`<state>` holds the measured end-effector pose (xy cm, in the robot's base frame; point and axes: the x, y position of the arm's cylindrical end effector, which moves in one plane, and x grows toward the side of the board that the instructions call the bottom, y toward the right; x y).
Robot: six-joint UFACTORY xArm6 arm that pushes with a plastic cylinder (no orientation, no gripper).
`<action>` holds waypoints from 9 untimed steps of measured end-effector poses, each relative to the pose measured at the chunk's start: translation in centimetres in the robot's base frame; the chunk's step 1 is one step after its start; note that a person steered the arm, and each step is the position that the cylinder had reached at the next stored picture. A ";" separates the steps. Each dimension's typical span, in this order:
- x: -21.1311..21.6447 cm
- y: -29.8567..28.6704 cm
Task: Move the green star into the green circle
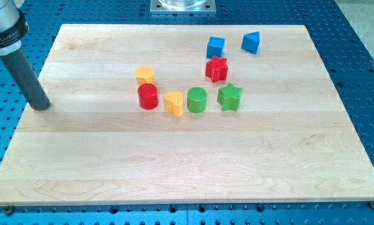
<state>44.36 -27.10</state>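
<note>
The green star [229,97] lies on the wooden board right of centre. The green circle [197,99], a round cylinder block, stands just to its left with a small gap between them. My tip [42,105] rests at the board's left edge, far to the left of both green blocks and touching no block. The rod slants up to the view's top left corner.
A yellow heart [173,103] sits left of the green circle, then a red cylinder [147,96]. A yellow hexagon [146,75] is above it. A red star [217,69], a blue cube [216,47] and a blue triangle [251,42] lie above the green star.
</note>
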 end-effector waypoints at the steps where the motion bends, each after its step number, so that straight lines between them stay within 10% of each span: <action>1: 4.1 0.0; 2: 9.3 3.8; 5: 7.5 35.4; 9: 0.4 35.6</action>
